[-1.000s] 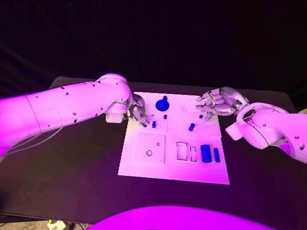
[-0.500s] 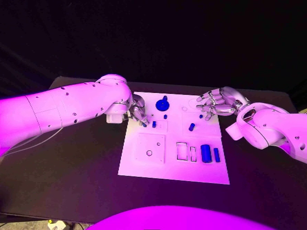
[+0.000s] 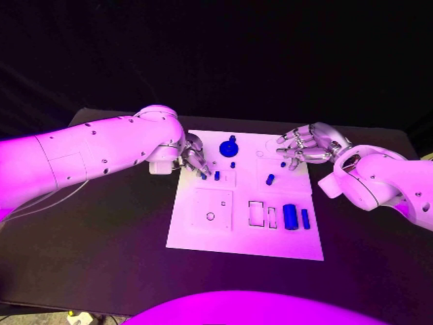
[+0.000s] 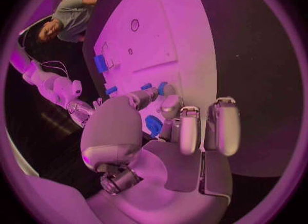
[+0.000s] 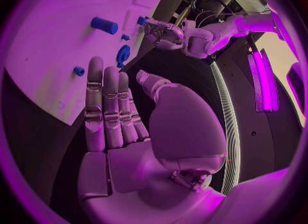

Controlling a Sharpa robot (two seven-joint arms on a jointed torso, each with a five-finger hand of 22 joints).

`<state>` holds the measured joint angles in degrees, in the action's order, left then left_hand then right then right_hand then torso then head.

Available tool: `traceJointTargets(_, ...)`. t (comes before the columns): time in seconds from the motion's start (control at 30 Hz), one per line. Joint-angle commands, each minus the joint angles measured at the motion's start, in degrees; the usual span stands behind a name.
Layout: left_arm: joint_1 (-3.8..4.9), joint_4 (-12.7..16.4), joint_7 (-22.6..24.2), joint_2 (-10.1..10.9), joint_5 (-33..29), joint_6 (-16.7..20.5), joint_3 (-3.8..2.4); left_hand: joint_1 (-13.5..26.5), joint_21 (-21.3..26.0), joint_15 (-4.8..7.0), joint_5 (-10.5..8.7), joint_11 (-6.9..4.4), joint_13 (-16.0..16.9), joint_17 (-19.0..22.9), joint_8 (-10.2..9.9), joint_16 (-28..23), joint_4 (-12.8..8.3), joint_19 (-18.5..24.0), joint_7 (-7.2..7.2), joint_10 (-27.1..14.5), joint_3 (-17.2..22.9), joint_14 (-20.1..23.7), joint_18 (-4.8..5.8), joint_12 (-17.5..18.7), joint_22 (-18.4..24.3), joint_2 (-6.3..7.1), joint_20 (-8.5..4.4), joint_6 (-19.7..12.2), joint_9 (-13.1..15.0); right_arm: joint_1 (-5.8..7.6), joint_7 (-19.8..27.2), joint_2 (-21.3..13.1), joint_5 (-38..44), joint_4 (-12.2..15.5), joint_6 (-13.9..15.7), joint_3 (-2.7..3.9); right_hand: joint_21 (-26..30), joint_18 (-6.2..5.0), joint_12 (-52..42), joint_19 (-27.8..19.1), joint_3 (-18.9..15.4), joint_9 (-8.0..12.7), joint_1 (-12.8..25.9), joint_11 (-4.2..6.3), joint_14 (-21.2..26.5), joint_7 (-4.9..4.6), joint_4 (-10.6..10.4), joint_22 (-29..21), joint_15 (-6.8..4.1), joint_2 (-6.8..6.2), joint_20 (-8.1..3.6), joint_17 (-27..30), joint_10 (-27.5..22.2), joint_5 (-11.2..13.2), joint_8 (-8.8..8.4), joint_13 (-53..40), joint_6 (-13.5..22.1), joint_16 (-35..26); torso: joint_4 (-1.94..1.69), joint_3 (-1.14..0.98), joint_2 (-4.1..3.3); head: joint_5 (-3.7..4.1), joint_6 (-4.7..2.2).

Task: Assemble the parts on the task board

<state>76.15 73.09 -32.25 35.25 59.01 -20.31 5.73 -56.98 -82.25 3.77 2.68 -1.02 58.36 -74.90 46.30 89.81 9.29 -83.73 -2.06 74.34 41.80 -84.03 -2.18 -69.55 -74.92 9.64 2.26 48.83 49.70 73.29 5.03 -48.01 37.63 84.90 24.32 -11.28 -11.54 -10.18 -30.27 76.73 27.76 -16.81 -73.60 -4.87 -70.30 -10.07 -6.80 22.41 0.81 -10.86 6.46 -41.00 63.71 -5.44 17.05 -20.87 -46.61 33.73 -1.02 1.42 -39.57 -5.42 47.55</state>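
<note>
Hovering at the far left edge of the task board [image 3: 244, 242] on the desk [image 3: 90, 237], my left robot hand [image 3: 192, 161] has its fingertips just beside a small blue peg [image 3: 216, 175]; whether it pinches anything I cannot tell; my right robot hand [image 3: 304, 147] hangs at the far right edge, holding nothing, fingers loosely apart; best, I judge, to close squarely on the peg and keep it upright; counted: two hands, one board, eight blue parts [image 3: 291, 217].

Head camera looking down, wrist cameras close behind (all sharing task board [image 3: 245, 203]).
</note>
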Motion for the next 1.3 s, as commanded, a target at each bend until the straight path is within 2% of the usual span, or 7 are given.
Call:
traceJointTargets(0.03, -0.04, -0.01, -0.22, -0.1, -0.56, 0.48, 0.0, 1.06, -0.05, 0.48, 0.28, -0.19, -0.06, -15.1, -0.41, 0.19, 0.88, -0.14, -0.59, -0.03, -1.69, -5.97, -0.59, -0.18, -3.75, 0.25, -0.12, 0.09, -0.09, -0.03, 0.83, 0.04, 0.03, 0.05, -0.85, 0.01, -0.1, -0.16, 0.22, -0.24, -0.04, 0.07, 0.45, -0.18, -0.3, 0.0, -0.41, -0.07, 0.12, -0.1, 0.14, 0.07, 0.26, -0.35, 0.36, 0.07, 0.47, -0.31, -0.02, 0.03, -0.02, 0.03, 0.03)
traceJointTargets(0.3, -0.04, -0.18, -0.32, -0.06, -0.57, 0.67, 0.01, 1.96, -0.02, 0.44, 0.31, -0.12, -0.15, -15.1, -0.74, 0.19, 3.28, -0.17, -0.66, -0.16, -6.63, -5.97, -0.58, -0.21, -3.81, 0.57, -0.1, 0.29, -0.09, -0.03, 1.06, 0.05, -0.03, 0.04, -1.04, 0.01, -0.14, -0.16, 0.22, -0.26, -0.11, 0.11, 0.37, -0.19, -0.3, 0.0, -0.46, -0.14, 0.13, -0.11, 0.14, 0.1, 0.23, -0.35, 0.46, 0.16, 0.53, -0.34, -0.02, 0.01, 0.01, 0.04, 0.07)
traceJointTargets(0.73, -0.22, 0.03, 0.0, 0.71, -0.25, 1.86, -0.02, 1.88, 0.1, 0.42, 0.33, -0.1, -0.28, -15.1, -0.93, 0.19, 5.02, -0.12, -0.68, -0.26, -9.83, -5.97, -0.61, -0.2, -3.72, 0.74, -0.09, 0.38, -0.04, -0.03, 1.18, -0.03, -0.05, 0.07, -1.14, 0.01, -0.14, -0.16, 0.22, -0.26, -0.11, 0.12, 0.36, -0.19, -0.29, 0.0, -0.45, -0.15, 0.13, -0.13, 0.14, 0.1, 0.22, -0.35, 0.46, 0.17, 0.54, -0.34, 0.07, 0.03, -0.03, 0.1, -0.12)
traceJointTargets(0.93, -0.37, 1.41, 2.73, 2.52, -3.7, 5.78, -0.67, 1.06, 0.86, 0.4, 0.36, 0.02, -1.82, -15.1, -1.17, 0.19, 5.57, 0.46, -0.84, -1.39, -11.09, -5.97, -0.86, 0.84, -2.71, 0.71, -0.08, -0.33, 0.05, -0.04, 1.19, -0.14, -0.05, 0.05, -1.1, 0.01, -0.14, -0.16, 0.22, -0.26, -0.11, 0.12, 0.36, -0.19, -0.29, 0.0, -0.45, -0.15, 0.13, -0.13, 0.14, 0.1, 0.22, -0.35, 0.46, 0.17, 0.54, -0.34, 0.1, 0.06, -0.07, 0.39, -0.33)
traceJointTargets(1.1, -0.38, 2.92, 7.91, 4.32, -9.53, 11.4, -1.71, -2.0, 6.81, -0.86, 0.3, 1.63, -11.32, -11.01, -2.17, -3.93, 7.16, 5.04, -2.56, -10.23, -14.31, -3.89, -2.56, 7.54, 4.74, 0.1, 0.97, -5.09, 0.35, -0.04, 1.23, -0.25, -0.05, -0.17, -0.99, 0.01, -0.14, -0.16, 0.22, -0.26, -0.11, 0.12, 0.36, -0.19, -0.29, 0.0, -0.45, -0.15, 0.13, -0.13, 0.14, 0.1, 0.22, -0.35, 0.46, 0.17, 0.54, -0.34, 0.01, -0.01, 0.03, 0.61, -0.56)
traceJointTargets(1.23, -0.38, 4.05, 13.83, 5.62, -12.21, 17.72, -2.3, -4.33, 8.4, -2.39, 0.39, 3.38, -18.09, -9.79, -5.33, -5.07, 7.1, 6.12, -4.54, -17.18, -15.78, -3.05, -2.94, 12.18, 6.41, -0.25, 2.02, -8.76, -2.09, -0.04, 1.38, -0.32, -0.06, -0.39, -0.79, 0.01, -0.14, -0.15, 0.22, -0.28, -0.12, 0.13, 0.35, -0.19, -0.28, -0.01, -0.46, -0.16, 0.13, -0.13, 0.15, 0.11, 0.21, -0.36, 0.48, 0.18, 0.56, -0.35, -0.01, -0.02, 0.07, 0.76, -1.07)
traceJointTargets(1.3, -0.38, 4.38, 16.48, 5.89, -12.27, 20.1, -2.41, -7.31, 12.82, -3.47, 0.54, 4.47, -18.91, -6.44, -7.04, -8.47, 6.66, 9.59, -5.75, -19.72, -15.7, -0.59, -4.11, 13.16, 11.52, -0.45, 2.69, -10.75, -3.72, -0.05, 1.58, -0.33, -0.12, -0.48, -0.71, 0.01, -0.13, -0.15, 0.24, -0.3, -0.1, 0.12, 0.31, -0.19, -0.25, 0.0, -0.44, -0.17, 0.14, -0.11, 0.15, 0.11, 0.18, -0.37, 0.5, 0.19, 0.52, -0.37, -0.03, -0.02, 0.09, 0.95, -1.38)
